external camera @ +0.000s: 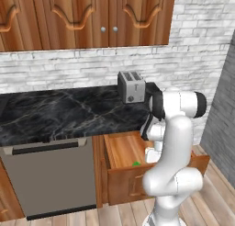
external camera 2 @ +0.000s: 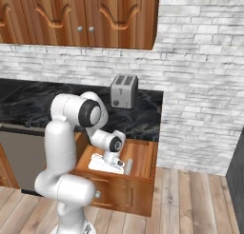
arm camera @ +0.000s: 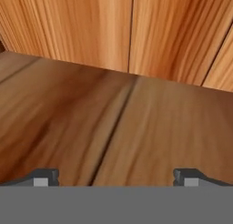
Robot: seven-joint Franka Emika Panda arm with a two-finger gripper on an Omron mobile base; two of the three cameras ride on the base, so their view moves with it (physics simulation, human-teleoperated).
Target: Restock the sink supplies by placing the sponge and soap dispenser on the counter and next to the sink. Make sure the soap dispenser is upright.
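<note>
Claw (arm camera: 116, 177) down inside open drawer (external camera: 120, 149), my fingertips (arm camera: 45, 176) spread wide apart, nothing between them, bare wood floor of drawer ahead. Black worktop (external camera: 69, 110) runs above drawer, silver toaster (external camera: 131, 86) upright at its back by brick wall. Dishwasher (external camera: 50, 174) left of drawer. Soap dispenser (external camera 2: 127, 165) lies on its side in drawer, just beside my wrist, on bare wood. Sponge (external camera: 136, 164): small green patch at drawer front, near my arm.
</note>
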